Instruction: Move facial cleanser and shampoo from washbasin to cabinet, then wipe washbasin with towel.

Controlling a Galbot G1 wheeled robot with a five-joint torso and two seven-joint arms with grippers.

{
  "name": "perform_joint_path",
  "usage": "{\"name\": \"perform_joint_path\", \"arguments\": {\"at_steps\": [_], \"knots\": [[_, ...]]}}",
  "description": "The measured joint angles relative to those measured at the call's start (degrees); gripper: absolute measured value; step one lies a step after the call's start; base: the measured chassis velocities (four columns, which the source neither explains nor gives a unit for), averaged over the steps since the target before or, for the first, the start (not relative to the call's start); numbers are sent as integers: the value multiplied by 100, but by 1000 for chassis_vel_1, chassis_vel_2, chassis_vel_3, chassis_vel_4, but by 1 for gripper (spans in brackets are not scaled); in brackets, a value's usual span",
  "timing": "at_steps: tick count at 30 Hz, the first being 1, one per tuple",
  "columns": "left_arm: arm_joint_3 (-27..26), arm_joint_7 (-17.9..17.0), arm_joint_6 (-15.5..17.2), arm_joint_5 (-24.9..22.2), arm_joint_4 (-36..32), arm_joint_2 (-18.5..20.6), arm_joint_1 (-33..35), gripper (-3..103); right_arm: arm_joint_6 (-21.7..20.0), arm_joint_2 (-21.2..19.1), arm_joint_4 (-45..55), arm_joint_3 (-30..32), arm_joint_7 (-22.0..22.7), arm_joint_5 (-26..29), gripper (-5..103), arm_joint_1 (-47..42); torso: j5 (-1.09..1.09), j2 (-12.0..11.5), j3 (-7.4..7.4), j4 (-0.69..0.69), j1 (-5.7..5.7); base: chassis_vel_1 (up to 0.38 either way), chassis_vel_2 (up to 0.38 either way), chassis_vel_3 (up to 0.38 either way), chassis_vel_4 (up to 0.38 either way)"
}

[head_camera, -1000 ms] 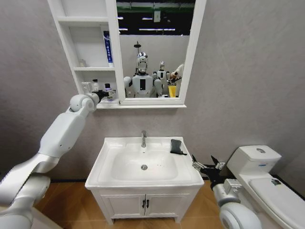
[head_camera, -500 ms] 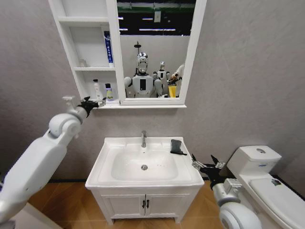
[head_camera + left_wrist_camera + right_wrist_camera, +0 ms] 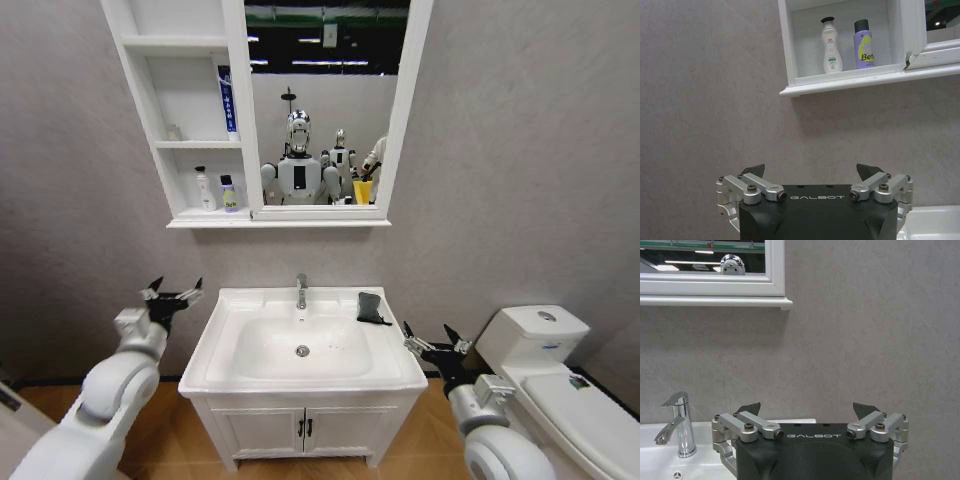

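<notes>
From the head view, the left pincer (image 3: 172, 293) hangs just off the left edge of the washbasin (image 3: 225, 345), its fingers spread wide and gripping nothing, while the right pincer (image 3: 432, 340) waits low beside the basin's right front corner, likewise released and empty, with the white toilet (image 3: 545, 350) just to its right. The towel (image 3: 371, 308), a small dark folded cloth, lies on the basin's rim at the back right, right of the chrome tap (image 3: 301, 291). Above, the cabinet (image 3: 145, 110) hangs on the wall, and in its lowest open niche stand a white bottle (image 3: 205, 189) and a purple bottle (image 3: 230, 194) side by side, upright; a blue tube (image 3: 227, 98) stands in the niche above, against the mirror panel (image 3: 325, 100). In the left wrist view, the left pincer (image 3: 810, 171) is open against the bare grey wall, and the white bottle (image 3: 829, 46) and purple bottle (image 3: 864, 44) stand close together on the cabinet's bottom shelf (image 3: 840, 80). In the right wrist view, the right pincer (image 3: 807, 410) is spread open before the wall, with the tap (image 3: 679, 422) and a part of the washbasin (image 3: 660, 467) near it.
</notes>
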Motion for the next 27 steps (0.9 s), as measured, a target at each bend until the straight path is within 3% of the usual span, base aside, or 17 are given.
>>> {"name": "perform_joint_path", "arguments": {"at_steps": [3, 6, 9, 11, 15, 19, 27], "knots": [[-307, 420, -3, 5, -343, -287, 403, 100, 24, -27, 10, 21, 0, 10, 100, -20, 1, 0, 0, -2, 0, 0, 0, 0, 0], [-269, 455, 21, -5, -502, -476, 604, 100, 44, -8, 47, 31, 16, 44, 100, -48, 3, 0, 1, -7, 1, 0, 0, 0, 0], [-155, 419, 52, 4, -650, -729, 815, 100, 46, -14, 71, 30, 24, 80, 100, -37, 0, 0, 1, -2, 1, 0, 0, 0, 0], [58, 341, 62, 152, -849, -1077, 1014, 100, 46, 10, 97, 47, 38, 88, 100, -45, 0, 0, 1, -3, 1, 0, 0, 0, 0], [195, 291, 17, 426, -946, -1405, 1120, 100, 46, 14, 104, 58, 44, 94, 100, -44, 1, 0, 1, -3, 1, 0, 0, 0, 0], [192, 251, 9, 664, -931, -1498, 1103, 100, 49, -16, 130, 84, 49, 137, 100, -40, 1, 0, 1, -3, 1, 0, 0, 0, 0], [191, 237, 12, 700, -904, -1491, 1075, 100, 145, -3, 124, 94, 66, 159, 100, -23, 0, -1, 1, -3, 2, 0, 0, 0, 0]]}}
